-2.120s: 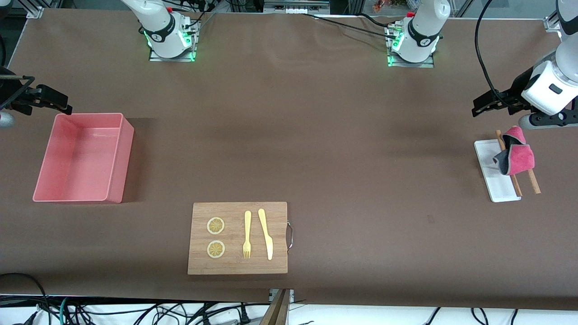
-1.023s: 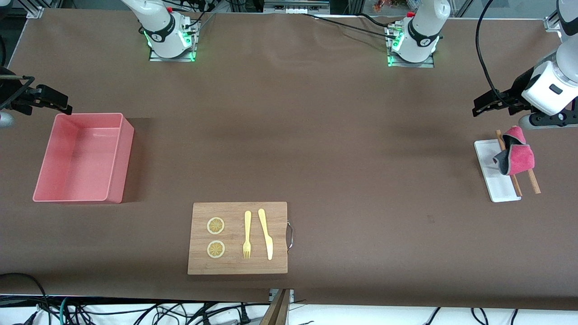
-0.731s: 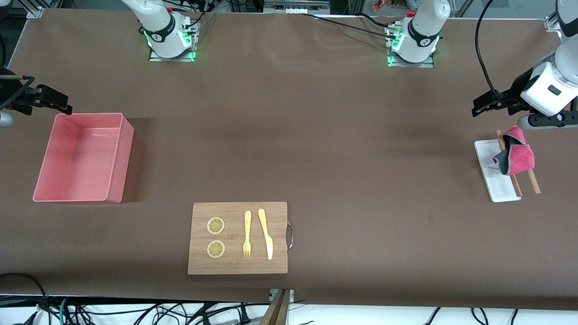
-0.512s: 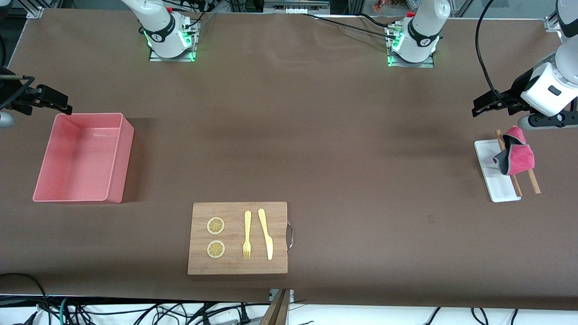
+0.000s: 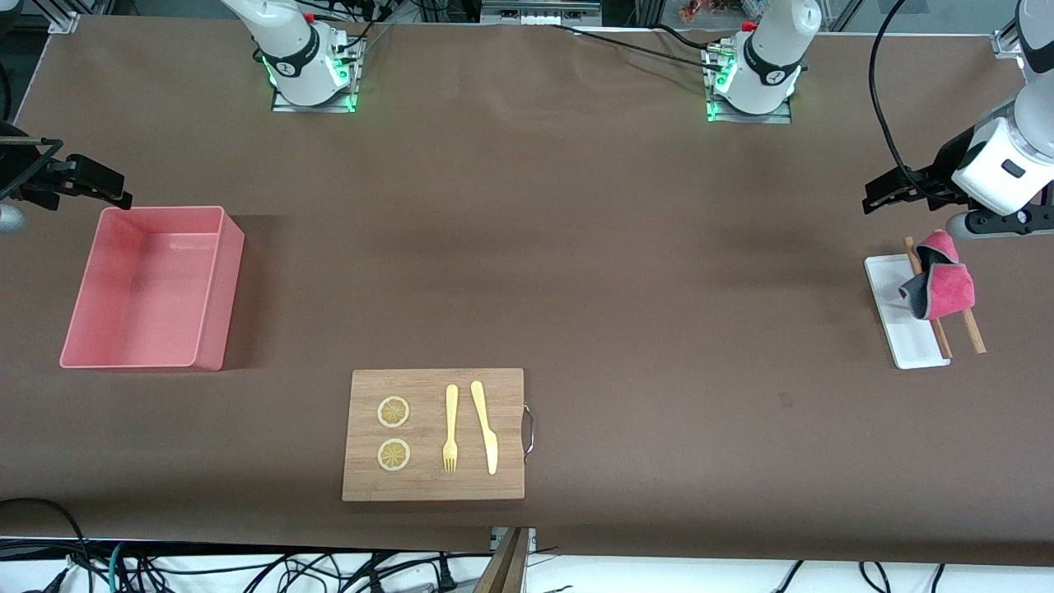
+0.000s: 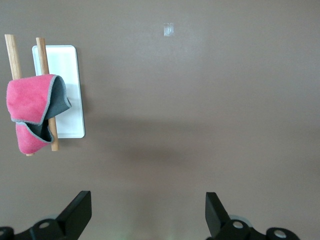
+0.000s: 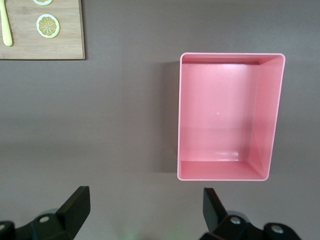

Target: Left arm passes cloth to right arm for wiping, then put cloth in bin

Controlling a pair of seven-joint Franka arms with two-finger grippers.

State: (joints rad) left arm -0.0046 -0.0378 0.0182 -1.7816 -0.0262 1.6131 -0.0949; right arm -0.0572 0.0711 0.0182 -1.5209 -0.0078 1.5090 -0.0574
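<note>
Brown counter (image 5: pixel 576 247) held cloth (image 5: pixel 943 284) draped over sticks (image 5: pixel 973 333), apparently for easy pinching. Left hand (image 6: pixel 145 220) hovered near, wide open, empty. Right hand (image 7: pixel 142 215) waited beside bin (image 5: pixel 210 280), open, empty.

White arms (image 5: pixel 770 49) with dark grey joints, green-lit bases, black cables and black claws (image 5: pixel 885 191).

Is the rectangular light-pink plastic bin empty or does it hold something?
Empty. The rectangular light-pink plastic bin shows only its bare pink floor and walls in the front and right wrist views.
</note>
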